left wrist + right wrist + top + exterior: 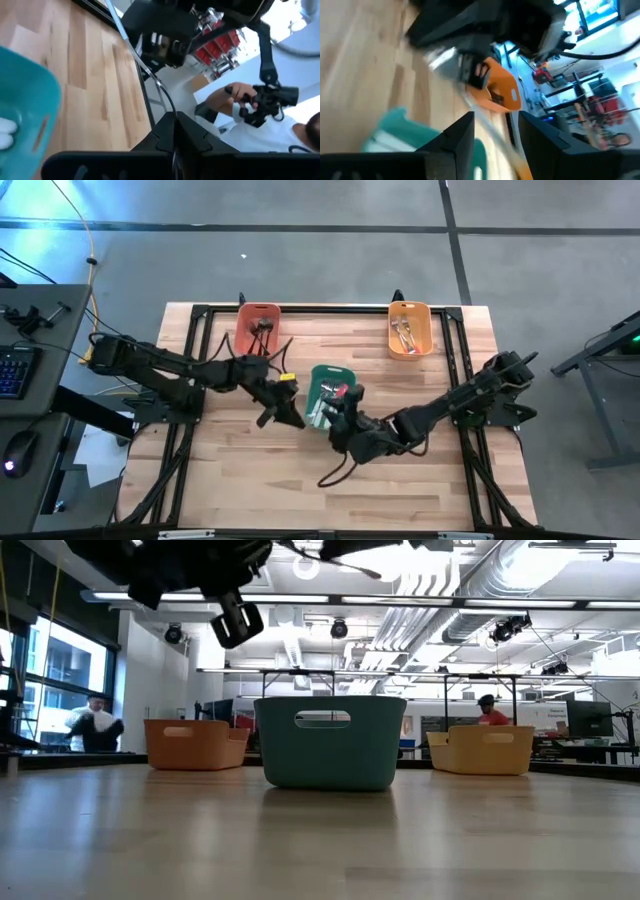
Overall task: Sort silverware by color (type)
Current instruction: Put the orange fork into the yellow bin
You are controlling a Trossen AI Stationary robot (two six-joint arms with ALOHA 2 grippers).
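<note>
Both grippers are hovering at the teal bin [322, 379] in the centre of the high view. The left gripper [287, 416] — fingers closed — is pinching a thin piece of silverware [145, 70]. The right gripper [342, 408] is standing with fingers apart, holding nothing. More silverware is lying in the salmon bin [262, 311] at upper left and the orange bin [424, 330] at upper right.

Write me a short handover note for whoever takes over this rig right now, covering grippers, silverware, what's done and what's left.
Left gripper: shut, raised beside the teal bin, holding a thin piece of silverware.
Right gripper: jaws open, at the teal bin's near edge.
Silverware: dark-handled pieces in the salmon bin, silverware in the orange bin, white and red-handled pieces in the teal bin.
Done: some pieces in both back bins; no loose silverware on the table.
Left: sort out the teal bin's contents.
</note>
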